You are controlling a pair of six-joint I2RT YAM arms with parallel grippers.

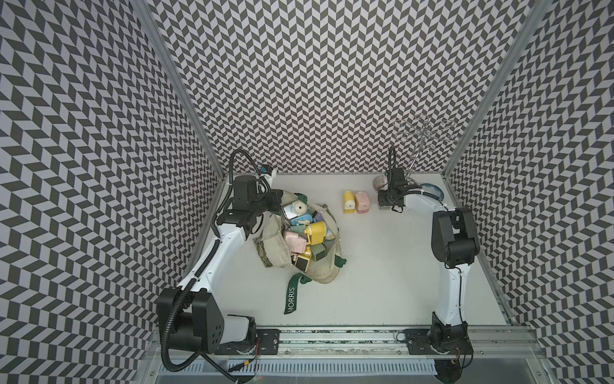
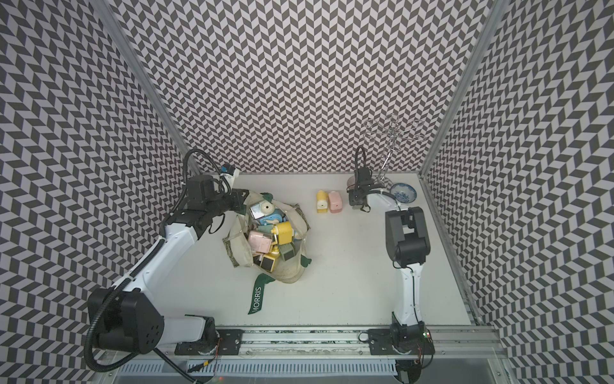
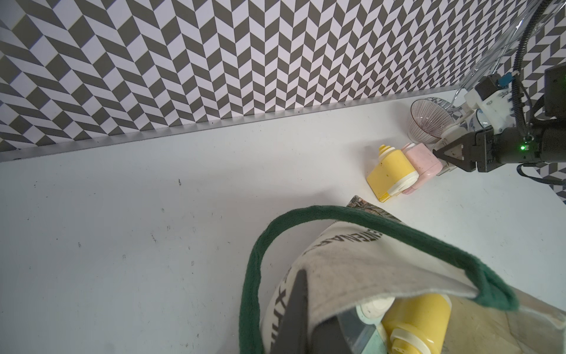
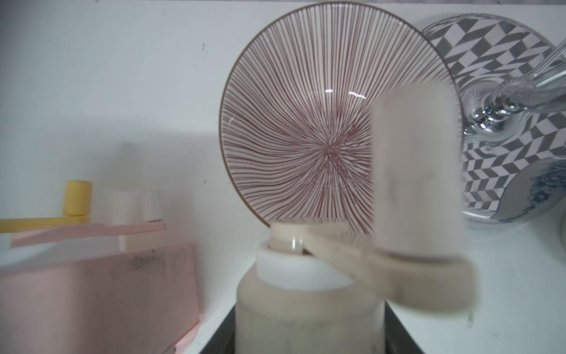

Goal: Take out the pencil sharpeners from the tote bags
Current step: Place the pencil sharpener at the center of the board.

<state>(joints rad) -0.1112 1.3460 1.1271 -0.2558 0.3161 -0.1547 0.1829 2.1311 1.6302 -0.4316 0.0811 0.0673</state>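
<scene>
Tote bag [image 3: 367, 269] canvas up close, rim pinched in left gripper [image 1: 276, 203], jaws fully closed. Pencil sharpeners [image 1: 314, 232] heaped inside. Right gripper [image 1: 385, 203] half-spread, clamped on beige sharpener [image 4: 309, 306], long axis running out from the jaws, crank end foremost, just beside pink sharpener [image 1: 362, 202], yellow sharpener [image 1: 349, 201] past it. Judged: release next; heap lies to robot's left of these jaws.

Both top views: high, front of rig, looking steeply down on the whole worktop [image 1: 382, 272], near-identical coverage. Left wrist cam: low beside tote bag [image 3: 352, 260], facing the pink sharpener [image 3: 424, 162] and striped bowl [image 3: 428, 122]. Right wrist cam: close on beige sharpener [image 4: 306, 306], same two also in frame.
</scene>
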